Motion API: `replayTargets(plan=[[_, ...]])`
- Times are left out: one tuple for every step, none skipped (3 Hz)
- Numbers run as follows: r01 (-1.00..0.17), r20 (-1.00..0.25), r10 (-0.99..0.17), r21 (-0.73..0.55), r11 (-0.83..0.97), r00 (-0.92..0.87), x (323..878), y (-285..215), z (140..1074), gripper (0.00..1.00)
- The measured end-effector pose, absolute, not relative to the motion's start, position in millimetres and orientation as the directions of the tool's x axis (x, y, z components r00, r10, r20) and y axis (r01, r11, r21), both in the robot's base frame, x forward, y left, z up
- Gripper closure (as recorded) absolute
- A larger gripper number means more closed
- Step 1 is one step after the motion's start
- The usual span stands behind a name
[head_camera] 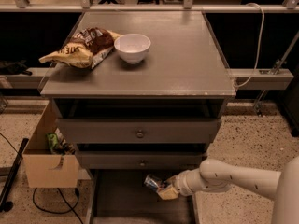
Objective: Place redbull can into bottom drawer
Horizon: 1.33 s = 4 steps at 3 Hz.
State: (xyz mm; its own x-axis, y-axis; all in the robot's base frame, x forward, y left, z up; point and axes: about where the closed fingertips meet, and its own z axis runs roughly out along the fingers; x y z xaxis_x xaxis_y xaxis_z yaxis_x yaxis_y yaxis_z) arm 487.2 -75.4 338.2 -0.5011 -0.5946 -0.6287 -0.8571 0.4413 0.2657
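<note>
My tool sits low at the front of the cabinet, over the right part of the open bottom drawer. My arm comes in from the right edge, pale and rounded. The tool is clenched on the can. The can sticks out to the tool's left, tilted, with its silver end pointing up-left. It is above the drawer's dark floor; I can't tell if it touches the floor. It is just under the front of the lower knobbed drawer.

The bottom drawer is pulled out toward the camera and its left wall is visible. The two knobbed drawers above it are closed, the upper one wider in view.

On the bench: a white bowl, upright, left of centre. A chip bag, brown and yellow, lies on its side, just beside the bowl on its left and near the bench's left edge.

On the floor left of the cabinet is a cardboard box, open, with some green stuff inside. A black cord loops in front of it. A white cable hangs behind the bench on the right.
</note>
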Motion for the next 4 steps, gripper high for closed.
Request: replayTargets(plan=[[-0.851, -0.637, -0.576, 0.286, 0.440, -0.512, 485, -68, 308, 1.00], [-0.839, -0.649, -0.545, 0.316, 0.442, -0.531, 480, -65, 267, 1.00], [-0.833, -0.658, -0.524, 0.330, 0.444, -0.540, 478, -62, 234, 1.00], [-0.825, -0.650, -0.521, 0.339, 0.453, -0.553, 484, -59, 189, 1.00]])
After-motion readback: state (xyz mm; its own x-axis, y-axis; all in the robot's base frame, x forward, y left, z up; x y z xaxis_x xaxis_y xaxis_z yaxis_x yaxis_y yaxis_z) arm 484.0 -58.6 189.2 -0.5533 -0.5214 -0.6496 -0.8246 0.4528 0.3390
